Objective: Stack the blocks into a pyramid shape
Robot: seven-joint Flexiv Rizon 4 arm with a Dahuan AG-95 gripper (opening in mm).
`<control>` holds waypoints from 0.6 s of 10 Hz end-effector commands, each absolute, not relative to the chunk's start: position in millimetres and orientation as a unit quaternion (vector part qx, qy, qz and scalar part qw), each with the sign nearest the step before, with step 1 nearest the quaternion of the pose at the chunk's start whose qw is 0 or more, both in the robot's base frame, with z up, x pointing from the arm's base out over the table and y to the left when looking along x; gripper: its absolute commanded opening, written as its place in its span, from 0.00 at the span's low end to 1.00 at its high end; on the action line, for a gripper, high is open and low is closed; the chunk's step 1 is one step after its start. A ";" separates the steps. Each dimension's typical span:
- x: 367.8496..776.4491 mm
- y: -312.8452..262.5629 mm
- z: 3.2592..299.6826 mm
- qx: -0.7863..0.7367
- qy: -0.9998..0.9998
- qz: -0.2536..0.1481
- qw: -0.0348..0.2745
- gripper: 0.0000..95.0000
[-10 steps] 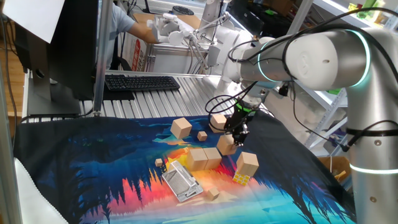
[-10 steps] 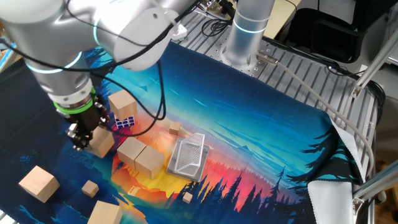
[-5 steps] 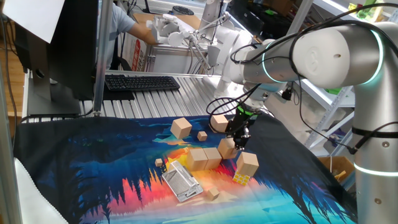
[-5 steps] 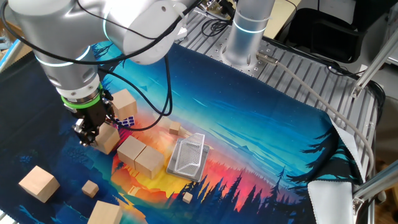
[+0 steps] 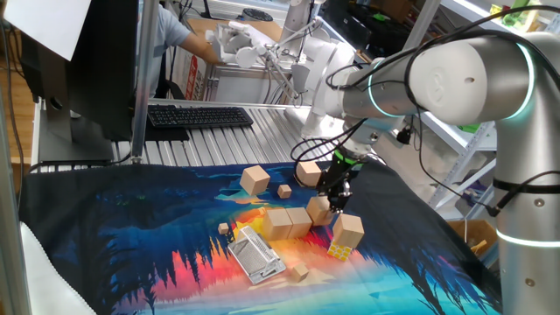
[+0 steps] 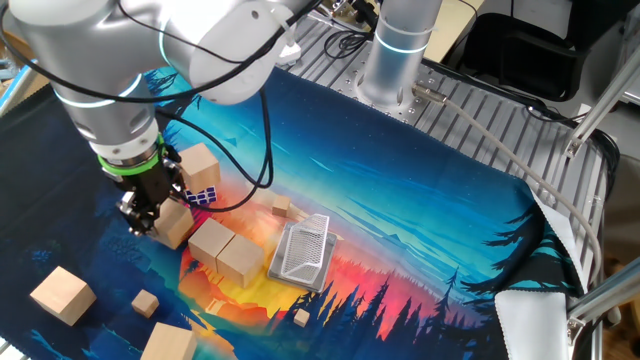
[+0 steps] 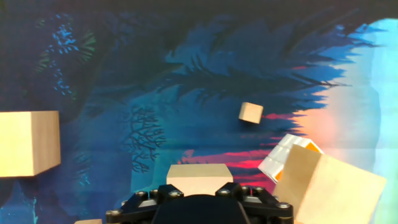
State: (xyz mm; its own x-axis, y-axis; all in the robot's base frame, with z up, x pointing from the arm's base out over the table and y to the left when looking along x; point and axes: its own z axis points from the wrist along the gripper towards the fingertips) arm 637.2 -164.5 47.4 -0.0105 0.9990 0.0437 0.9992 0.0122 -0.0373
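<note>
My gripper [image 5: 332, 198] is shut on a tan wooden block [image 5: 319, 209] and holds it low over the cloth, right beside a row of two blocks [image 5: 287, 222]. In the other fixed view the gripper [image 6: 143, 213] holds that block [image 6: 174, 226] next to the pair [image 6: 226, 249]. In the hand view the held block [image 7: 199, 178] sits between the jaws of the gripper [image 7: 199, 194]. Another block [image 5: 348, 230] lies tilted on a multicoloured puzzle cube [image 5: 339, 251]. Two more blocks [image 5: 255, 179] [image 5: 307, 172] lie farther back. I cannot tell whether the held block rests on the cloth.
A metal grater-like piece [image 5: 255, 255] lies in front of the row. Tiny wooden cubes [image 5: 284, 190] [image 5: 225, 229] [image 5: 299, 272] are scattered on the printed cloth. A keyboard [image 5: 199, 115] sits behind the cloth, and a person works at the back.
Since a second ago my gripper has carried the block a short way toward the row of two blocks. Over the last half second it has hardly moved.
</note>
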 end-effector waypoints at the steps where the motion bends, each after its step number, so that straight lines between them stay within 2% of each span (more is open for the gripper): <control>1: 636.0 -162.7 43.7 -0.704 -0.709 -0.002 0.027 0.00; 6: 636.9 -161.0 39.8 -0.707 -0.707 -0.003 0.028 0.00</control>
State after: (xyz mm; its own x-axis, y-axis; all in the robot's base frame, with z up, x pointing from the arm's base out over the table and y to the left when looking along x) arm 637.0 -160.8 39.5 0.0022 0.9990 0.0443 0.9994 -0.0006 -0.0359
